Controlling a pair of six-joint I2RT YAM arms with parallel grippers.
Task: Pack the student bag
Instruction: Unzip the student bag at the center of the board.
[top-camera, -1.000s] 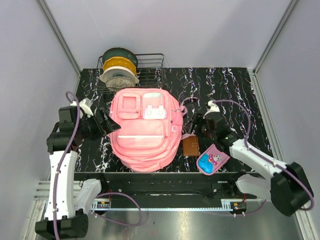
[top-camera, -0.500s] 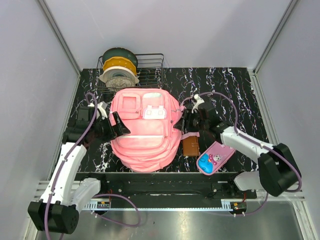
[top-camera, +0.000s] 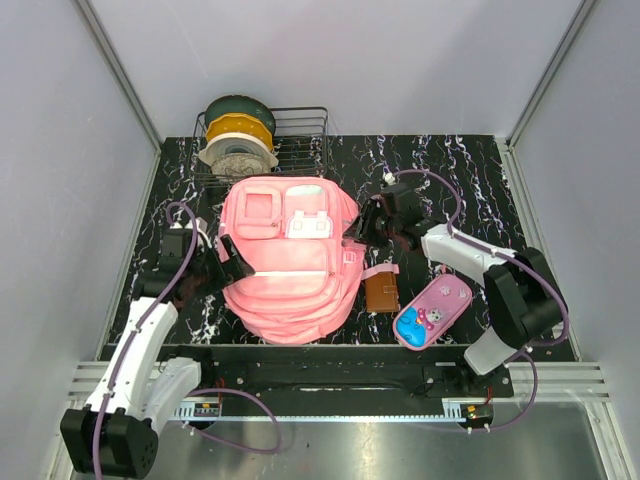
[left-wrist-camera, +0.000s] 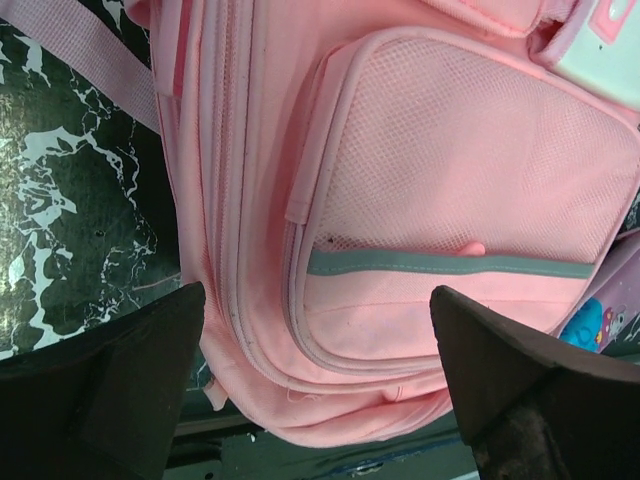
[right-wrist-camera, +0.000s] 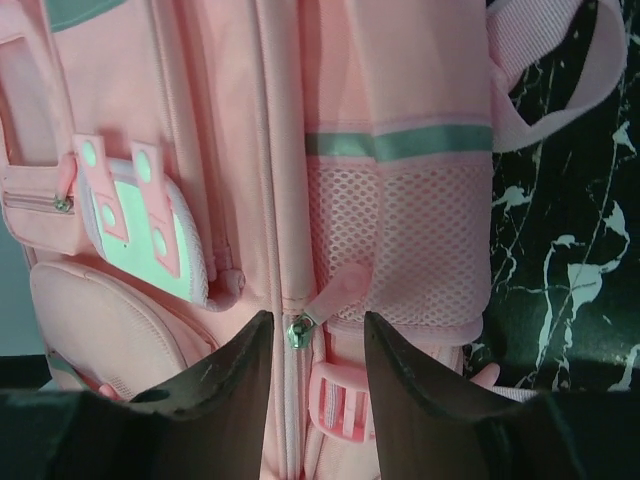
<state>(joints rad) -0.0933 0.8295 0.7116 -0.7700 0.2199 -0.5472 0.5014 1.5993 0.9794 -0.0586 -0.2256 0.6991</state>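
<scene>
The student bag (top-camera: 290, 255) is a large pink backpack lying flat mid-table, front pockets up. My left gripper (top-camera: 232, 262) is wide open at its left edge; in the left wrist view the bag's mesh pocket (left-wrist-camera: 470, 170) fills the space beyond the fingers (left-wrist-camera: 110, 380). My right gripper (top-camera: 370, 225) is at the bag's upper right side. In the right wrist view its jaws stand partly apart on either side of the pink zipper pull (right-wrist-camera: 340, 288) and metal slider (right-wrist-camera: 297, 331), touching neither.
A brown wallet (top-camera: 381, 292) and a pink cartoon pencil case (top-camera: 432, 310) lie right of the bag. A wire rack (top-camera: 300, 135) with plates and bowls stands behind it. Grey walls close in both sides.
My right gripper moved left and back to the bag's upper right side and its jaws narrowed. My left gripper came in closer to the bag's left edge, staying wide open.
</scene>
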